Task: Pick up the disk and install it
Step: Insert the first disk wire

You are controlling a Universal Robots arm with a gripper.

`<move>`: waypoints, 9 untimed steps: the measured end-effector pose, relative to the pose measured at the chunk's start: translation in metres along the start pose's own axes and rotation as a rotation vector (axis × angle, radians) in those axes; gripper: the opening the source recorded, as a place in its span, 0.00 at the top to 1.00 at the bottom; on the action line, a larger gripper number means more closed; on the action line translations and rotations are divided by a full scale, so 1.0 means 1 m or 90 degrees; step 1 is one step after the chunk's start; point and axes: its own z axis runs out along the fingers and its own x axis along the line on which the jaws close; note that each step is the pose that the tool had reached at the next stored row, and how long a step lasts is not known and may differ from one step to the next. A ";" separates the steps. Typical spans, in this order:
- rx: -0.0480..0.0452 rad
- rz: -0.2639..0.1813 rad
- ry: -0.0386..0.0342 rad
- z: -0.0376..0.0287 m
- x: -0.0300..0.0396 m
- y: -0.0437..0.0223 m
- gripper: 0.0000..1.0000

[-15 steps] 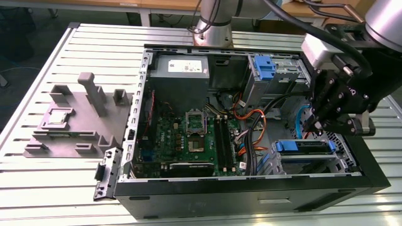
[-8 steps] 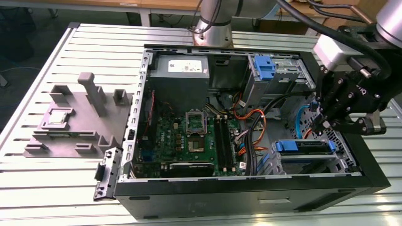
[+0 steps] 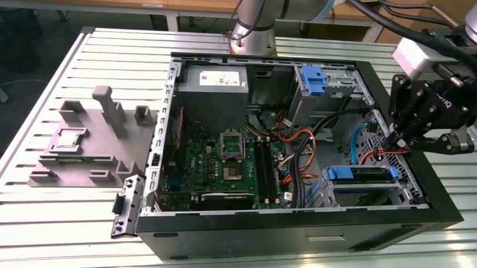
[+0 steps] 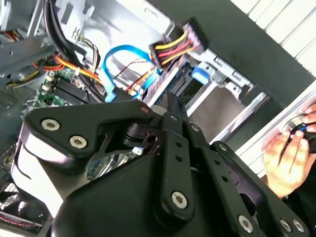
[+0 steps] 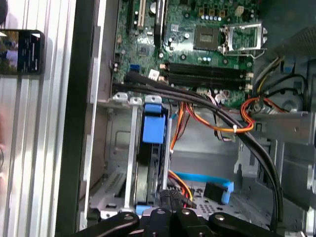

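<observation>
The disk (image 3: 360, 174), silver with a blue plastic carrier, lies in the drive bay at the corner of the open computer case (image 3: 298, 229) on the exterior view's right. My gripper (image 3: 402, 143) hangs just above and to the right of it, over the case's side wall. In the second wrist view the black fingers (image 4: 170, 116) meet at their tips, with nothing visible between them, close to the disk's blue tab (image 4: 199, 74). In the first wrist view the gripper (image 5: 170, 213) sits at the end of the disk's blue carrier (image 5: 153, 129).
Orange, black and blue cables (image 3: 302, 151) run across the case beside the bay. A second blue carrier (image 3: 314, 78) sits in the far bay. A grey fixture block (image 3: 89, 142) stands on the slatted table on the exterior view's left. A person's hand (image 4: 289, 155) rests outside the case.
</observation>
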 end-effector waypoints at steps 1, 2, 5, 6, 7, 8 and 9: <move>0.0000 -0.003 0.0002 0.0001 0.0000 -0.0003 0.90; -0.0001 -0.012 0.0002 0.0002 0.0000 -0.0002 0.90; -0.0007 -0.045 0.0006 0.0007 0.0000 -0.0002 0.90; -0.0009 -0.058 0.0009 0.0008 0.0000 -0.0003 0.90; -0.0010 -0.069 0.0010 0.0008 0.0000 -0.0003 0.90; -0.0011 -0.077 0.0011 0.0008 0.0000 -0.0003 0.90; -0.0012 -0.081 0.0011 0.0008 0.0000 -0.0004 0.90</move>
